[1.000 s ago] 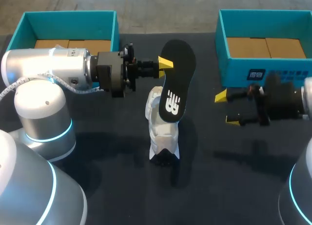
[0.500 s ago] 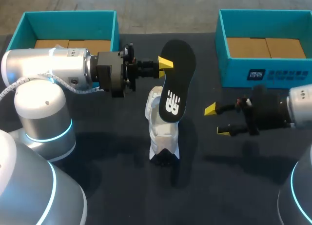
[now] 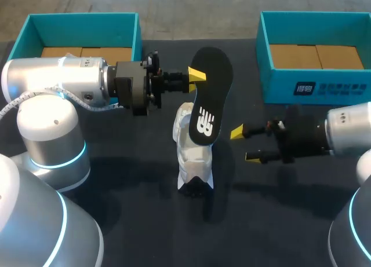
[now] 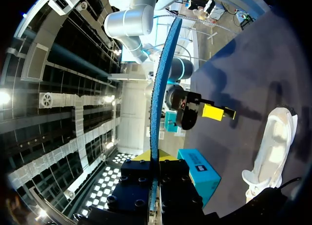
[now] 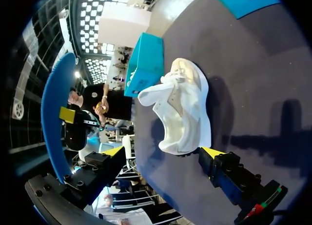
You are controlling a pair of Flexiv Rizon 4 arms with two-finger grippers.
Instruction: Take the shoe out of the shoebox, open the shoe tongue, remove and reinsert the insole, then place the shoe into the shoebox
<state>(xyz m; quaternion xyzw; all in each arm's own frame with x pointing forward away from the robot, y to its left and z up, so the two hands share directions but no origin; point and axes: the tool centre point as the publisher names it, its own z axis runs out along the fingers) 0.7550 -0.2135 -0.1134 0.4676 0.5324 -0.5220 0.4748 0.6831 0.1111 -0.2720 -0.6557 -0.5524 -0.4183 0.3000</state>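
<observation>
Shoe: one, white, sitting on the dark table about mid-width and outside both boxes. A broad stretch of tabletop shows on its near side.

Just right of the shoe hangs my right gripper. Its two yellow-tipped fingers are spread wide with nothing between them, pointing left at the shoe's side without touching it. A narrow gap of table shows between the tips and the shoe.

Over the shoe's far part is the one insole, black on top and blue underneath. It is held up roughly flat, off the table. My left gripper comes in from the left and pinches the insole's far end between its pressed-together fingers.

At the far edge stand two teal shoeboxes with brown cardboard floors. The left box is behind my left arm and the right box is beyond my right arm. They stand well apart, with a lane of table between them behind the insole.
</observation>
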